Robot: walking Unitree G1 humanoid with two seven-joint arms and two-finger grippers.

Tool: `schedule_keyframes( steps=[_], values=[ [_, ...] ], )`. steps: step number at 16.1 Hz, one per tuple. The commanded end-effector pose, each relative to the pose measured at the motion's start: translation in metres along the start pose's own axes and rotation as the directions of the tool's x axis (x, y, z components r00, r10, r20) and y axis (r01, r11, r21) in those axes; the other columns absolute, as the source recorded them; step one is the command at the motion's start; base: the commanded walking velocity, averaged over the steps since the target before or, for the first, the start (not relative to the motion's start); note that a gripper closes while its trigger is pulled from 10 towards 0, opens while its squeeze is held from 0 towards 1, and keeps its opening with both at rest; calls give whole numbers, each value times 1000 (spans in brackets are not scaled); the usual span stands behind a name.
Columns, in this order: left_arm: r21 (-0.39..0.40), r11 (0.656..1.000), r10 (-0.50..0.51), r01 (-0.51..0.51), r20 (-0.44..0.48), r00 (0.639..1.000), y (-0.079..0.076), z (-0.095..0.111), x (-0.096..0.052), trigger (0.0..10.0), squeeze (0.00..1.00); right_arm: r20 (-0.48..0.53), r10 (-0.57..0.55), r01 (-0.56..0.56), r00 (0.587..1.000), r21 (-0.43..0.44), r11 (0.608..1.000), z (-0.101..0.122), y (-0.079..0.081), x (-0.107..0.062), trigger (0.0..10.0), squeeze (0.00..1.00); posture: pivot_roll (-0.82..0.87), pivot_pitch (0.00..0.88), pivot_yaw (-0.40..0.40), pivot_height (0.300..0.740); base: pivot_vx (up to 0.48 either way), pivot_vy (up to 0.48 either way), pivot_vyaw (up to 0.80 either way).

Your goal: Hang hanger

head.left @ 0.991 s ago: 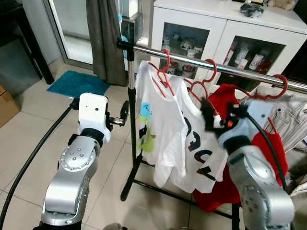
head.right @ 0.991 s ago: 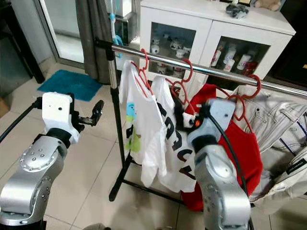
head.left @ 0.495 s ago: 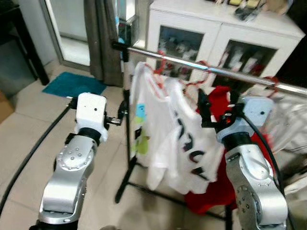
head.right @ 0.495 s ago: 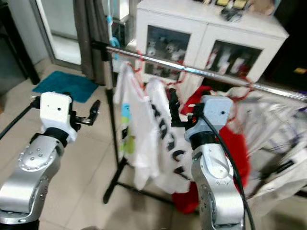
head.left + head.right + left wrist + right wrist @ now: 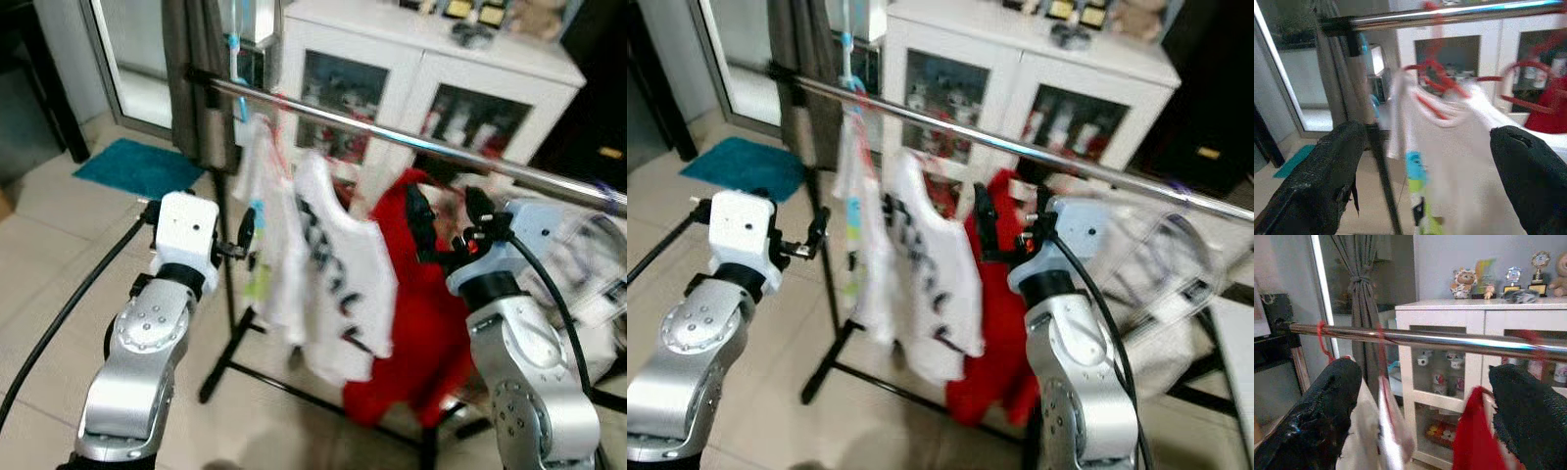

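A chrome rail (image 5: 392, 127) carries two white printed shirts (image 5: 338, 259) on red hangers (image 5: 1437, 90) and a red garment (image 5: 411, 323) to their right. My left gripper (image 5: 245, 235) is open and empty, held beside the rack's upright post (image 5: 223, 245) at shirt height. My right gripper (image 5: 448, 217) is open and empty too, raised in front of the red garment just below the rail. In the right wrist view the rail (image 5: 1449, 340) crosses between the fingers (image 5: 1322, 416), with the red garment (image 5: 1474, 431) below it. The hangers look blurred.
A white cabinet (image 5: 421, 69) with glass doors stands behind the rack. A grey curtain (image 5: 196, 59) and a teal mat (image 5: 132, 166) lie at the left. Pale clothing (image 5: 1176, 284) hangs at the rail's right end. The rack's foot (image 5: 220, 367) rests on the tiled floor.
The whole picture has shifted, so the camera moved. The white shirts appear farther left in the picture. Both grippers stay open and empty.
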State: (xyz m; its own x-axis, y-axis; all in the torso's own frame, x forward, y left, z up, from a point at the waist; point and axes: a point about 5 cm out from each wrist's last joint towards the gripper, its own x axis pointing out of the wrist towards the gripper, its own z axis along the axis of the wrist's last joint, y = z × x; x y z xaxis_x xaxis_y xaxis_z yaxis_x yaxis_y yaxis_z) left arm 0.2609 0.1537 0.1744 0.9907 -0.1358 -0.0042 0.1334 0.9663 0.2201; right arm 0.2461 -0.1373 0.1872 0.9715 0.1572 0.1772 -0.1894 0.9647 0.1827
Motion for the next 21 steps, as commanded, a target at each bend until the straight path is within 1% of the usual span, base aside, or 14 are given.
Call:
schedule_keyframes(
  steps=[1, 3, 5, 7, 8, 10, 12, 13, 14, 15, 16, 19, 21],
  values=[
    [9, 999, -31, 31, 24, 999, -8, 4, 1, 10000, 1000, 2, -36, 36, 999, -49, 998, 1, -10, -2, 10000, 569, 60, 33, -71, 740, 0, -401, 0],
    [12, 999, -33, 33, 25, 999, -7, 4, 2, 10000, 1000, 14, -25, 26, 1000, -40, 999, 1, -8, -1, 10000, 569, 58, 32, -69, 740, 0, -401, 0],
    [18, 999, -36, 35, 24, 999, -7, 4, 2, 10000, 1000, 25, -13, 14, 1000, -51, 999, 2, -6, 0, 10000, 573, 58, 32, -64, 740, 0, -401, 0],
    [22, 999, -36, 35, 24, 999, -5, 4, 4, 10000, 1000, 14, -10, 11, 1000, -65, 998, 2, -7, 1, 10000, 573, 55, 33, -60, 740, 0, -399, 0],
    [25, 999, -37, 36, 25, 999, -5, 4, 4, 10000, 1000, -5, -14, 14, 1000, -74, 997, 1, -8, 1, 10000, 569, 53, 34, -55, 740, 0, 0, 0],
    [-17, 998, -65, 65, 23, 998, -7, 4, 6, 10000, 1000, -67, -34, 28, 997, -89, 996, -6, -10, 1, 10000, 580, 51, 33, -46, 740, 0, 0, 0],
    [-4, 997, -79, 79, 18, 997, -8, 3, 7, 10000, 1000, -70, -36, 27, 997, -116, 993, -7, -10, 1, 10000, 584, 47, 34, -37, 740, 0, 0, 0],
    [-8, 996, -93, 93, 22, 995, -10, 3, 7, 10000, 1000, -81, -32, 23, 996, -105, 994, -8, -9, 1, 10000, 569, 47, 34, -35, 740, 0, 0, 0],
    [5, 995, -102, 102, 24, 994, -12, 3, 7, 10000, 1000, -94, -16, 6, 995, -99, 995, -8, -7, 0, 10000, 569, 48, 33, -32, 740, 0, 0, 0],
    [16, 995, -101, 101, 24, 995, -12, 3, 8, 10000, 1000, -101, -13, 2, 995, -105, 994, -9, -6, 0, 10000, 569, 47, 33, -31, 740, 0, 0, 0],
    [6, 995, -100, 100, 36, 994, -12, 3, 8, 10000, 1000, -112, -15, 3, 994, -103, 995, -10, -5, 0, 10000, 569, 47, 33, -31, 740, 0, 0, 0],
    [14, 996, -91, 90, 46, 995, -10, 3, 7, 10000, 1000, -121, -10, -3, 993, -106, 994, -11, -4, 1, 10000, 565, 49, 34, -30, 740, 0, 0, 0],
    [19, 994, -105, 104, 36, 994, -11, 1, 6, 10000, 1000, -149, 25, -40, 989, -96, 995, -14, 1, 2, 10000, 565, 50, 33, -32, 740, 0, 0, 0]
  ],
)
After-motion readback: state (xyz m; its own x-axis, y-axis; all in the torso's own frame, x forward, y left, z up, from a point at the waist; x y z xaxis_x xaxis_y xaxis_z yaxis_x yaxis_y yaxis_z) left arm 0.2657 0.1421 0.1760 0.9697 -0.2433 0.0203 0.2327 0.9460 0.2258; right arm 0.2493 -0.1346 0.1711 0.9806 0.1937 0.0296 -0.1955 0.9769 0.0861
